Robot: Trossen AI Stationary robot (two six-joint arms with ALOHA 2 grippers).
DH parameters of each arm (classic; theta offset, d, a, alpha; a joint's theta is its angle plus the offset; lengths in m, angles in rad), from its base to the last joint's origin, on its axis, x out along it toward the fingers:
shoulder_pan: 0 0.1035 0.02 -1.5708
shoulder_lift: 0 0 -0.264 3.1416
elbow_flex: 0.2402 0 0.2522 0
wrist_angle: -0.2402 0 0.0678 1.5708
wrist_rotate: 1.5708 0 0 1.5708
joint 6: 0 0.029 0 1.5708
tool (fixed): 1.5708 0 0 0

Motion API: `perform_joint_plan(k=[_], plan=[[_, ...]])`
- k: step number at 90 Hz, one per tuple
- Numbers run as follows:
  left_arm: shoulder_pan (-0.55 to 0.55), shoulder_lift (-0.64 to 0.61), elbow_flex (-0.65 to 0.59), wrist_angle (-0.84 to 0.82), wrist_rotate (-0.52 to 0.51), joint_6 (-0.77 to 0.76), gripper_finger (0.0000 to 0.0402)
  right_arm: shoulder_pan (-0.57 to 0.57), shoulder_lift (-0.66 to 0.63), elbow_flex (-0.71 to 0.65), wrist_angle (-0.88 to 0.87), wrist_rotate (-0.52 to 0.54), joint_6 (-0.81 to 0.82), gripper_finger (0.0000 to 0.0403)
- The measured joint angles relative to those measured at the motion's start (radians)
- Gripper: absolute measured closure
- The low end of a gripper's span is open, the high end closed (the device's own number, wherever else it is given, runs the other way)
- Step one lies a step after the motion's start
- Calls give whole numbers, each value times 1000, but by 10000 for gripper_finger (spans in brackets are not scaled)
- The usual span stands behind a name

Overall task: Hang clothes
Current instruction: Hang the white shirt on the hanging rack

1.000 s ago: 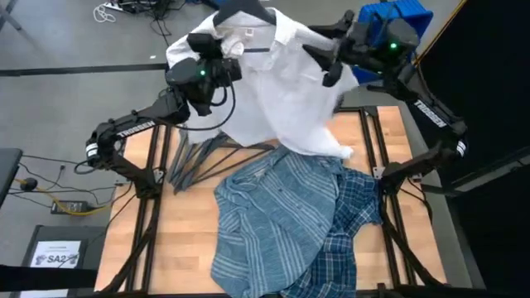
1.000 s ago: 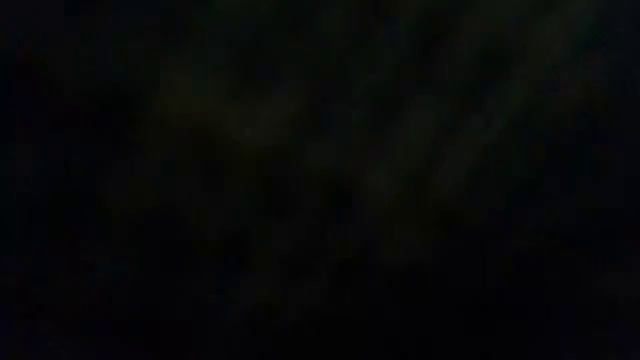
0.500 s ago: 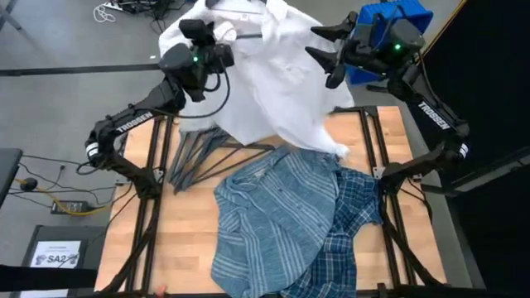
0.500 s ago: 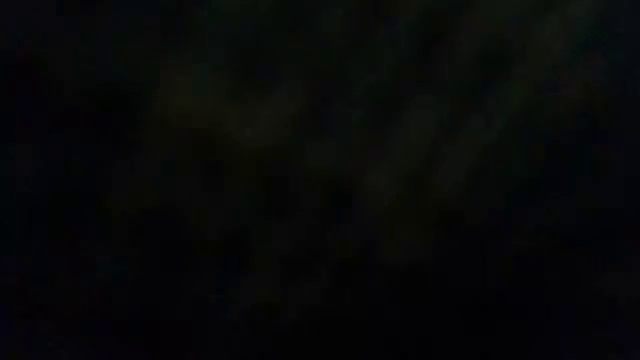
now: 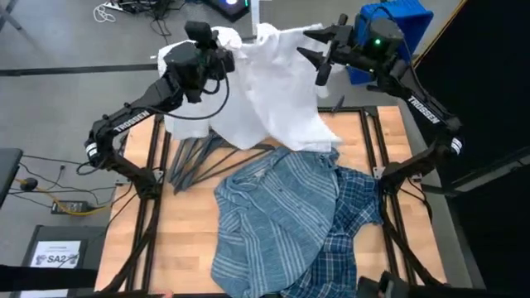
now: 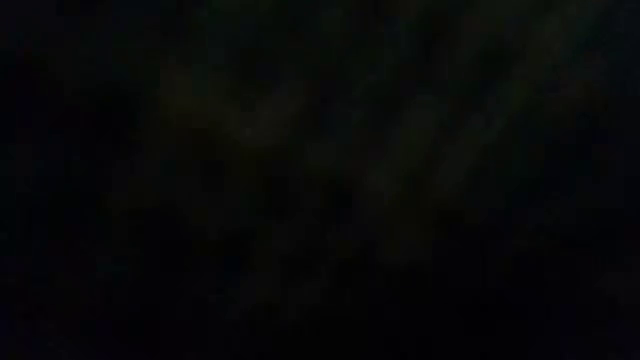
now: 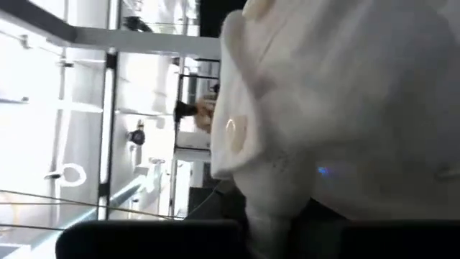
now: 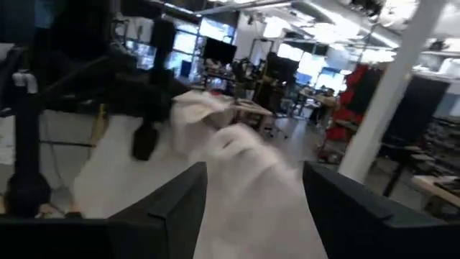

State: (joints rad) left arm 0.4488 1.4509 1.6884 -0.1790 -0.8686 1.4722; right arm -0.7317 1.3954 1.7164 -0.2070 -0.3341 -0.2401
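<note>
Overhead: white shirt (image 5: 277, 91) held aloft past the table's far edge, lower hem trailing onto the far edge of the wooden table (image 5: 186, 223). Left gripper (image 5: 217, 51) up at the shirt's left side, clenched on a bunch of white fabric; same bunch fills the left wrist view (image 7: 345, 108), pinched between the fingers. Right gripper (image 5: 319, 51) at the shirt's right side, jaws spread wide, fingers (image 8: 169, 208) apart with white cloth showing in the gap between them; contact with the cloth not determinable.

Striped blue-grey shirt (image 5: 269, 215) spread flat over the table's middle, reaching the near edge. Blue plaid shirt (image 5: 352, 215) partly under it, toward the right edge and near right corner. Dark grey hangers (image 5: 199, 157) fanned on the wood near the far left corner, partly covered by the white hem and touching the striped shirt's collar end.

Blue bin (image 5: 397, 21) beyond the far right corner, behind the right arm. Cables (image 5: 45, 186) on the floor left of the table. Low view fully dark, nothing readable.
</note>
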Motion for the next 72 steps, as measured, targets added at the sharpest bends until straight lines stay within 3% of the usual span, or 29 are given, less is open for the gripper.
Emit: perform_joint_plan(k=[14, 35, 52, 72], plan=[[-97, 0, 0, -180, -28, -161, 401, -59, -34, 0, -57, -16, 50, 195], [-295, 0, -13, -429, -28, -506, 402, -81, -42, 0, -201, -159, 114, 207], [-441, 0, -77, -590, -20, -808, 402, -43, -39, -1, -455, -265, 115, 221], [-560, 0, -248, -621, 189, -1123, 402, 76, -40, -141, -646, -273, 114, 250]])
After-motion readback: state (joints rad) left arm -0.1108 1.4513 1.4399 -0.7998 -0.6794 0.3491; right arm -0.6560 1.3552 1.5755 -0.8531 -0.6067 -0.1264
